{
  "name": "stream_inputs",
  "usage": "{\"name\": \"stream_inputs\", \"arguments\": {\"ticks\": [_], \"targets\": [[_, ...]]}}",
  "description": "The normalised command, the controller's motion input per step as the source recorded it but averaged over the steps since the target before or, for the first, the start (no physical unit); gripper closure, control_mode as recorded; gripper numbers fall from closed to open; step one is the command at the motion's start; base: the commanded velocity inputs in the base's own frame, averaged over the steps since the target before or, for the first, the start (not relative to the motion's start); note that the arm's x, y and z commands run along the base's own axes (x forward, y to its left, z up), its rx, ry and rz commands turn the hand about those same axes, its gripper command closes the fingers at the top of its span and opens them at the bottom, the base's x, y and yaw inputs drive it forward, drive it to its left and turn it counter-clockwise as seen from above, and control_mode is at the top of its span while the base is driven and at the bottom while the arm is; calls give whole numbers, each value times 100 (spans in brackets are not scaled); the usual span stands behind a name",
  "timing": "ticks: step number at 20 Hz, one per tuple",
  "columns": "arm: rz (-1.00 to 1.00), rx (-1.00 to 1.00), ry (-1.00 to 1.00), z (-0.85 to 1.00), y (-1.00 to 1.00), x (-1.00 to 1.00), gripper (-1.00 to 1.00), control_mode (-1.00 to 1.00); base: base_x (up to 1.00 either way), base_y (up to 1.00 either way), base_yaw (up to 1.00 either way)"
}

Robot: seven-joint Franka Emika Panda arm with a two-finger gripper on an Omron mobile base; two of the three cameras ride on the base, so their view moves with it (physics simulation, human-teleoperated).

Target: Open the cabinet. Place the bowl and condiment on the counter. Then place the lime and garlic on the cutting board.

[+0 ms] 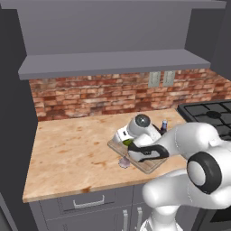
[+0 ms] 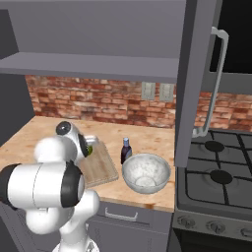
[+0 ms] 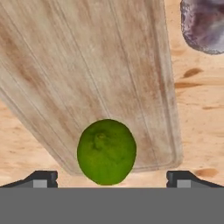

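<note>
Claw [image 3: 111, 177] spread above lime [image 3: 106, 151] on cutting board [image 3: 87, 65], garlic [image 3: 204, 25] beside.

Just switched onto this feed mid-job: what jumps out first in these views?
A small round bright green lime sits on the far end of the flat light brown wooden cutting board, right between the open gripper's fingertips. A pale lilac-white garlic bulb lies on the tan wood-look counter, off the board. In the right base view, a marbled grey-white stone bowl and slim dark bottle stand beside the board.
</note>
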Motion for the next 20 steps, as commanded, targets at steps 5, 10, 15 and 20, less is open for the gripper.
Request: {"name": "stream_inputs", "arguments": {"ticks": [5,10,15,20], "targets": [[0,-7,-3,46,0,-8,-100,-100,0,0,0],[0,-7,0,29,0,-21,-100,-100,0,0,0],[0,-5,6,4,0,-33,-100,-100,0,0,0],[0,-5,15,0,0,-29,-100,-100,0,0,0]]}}
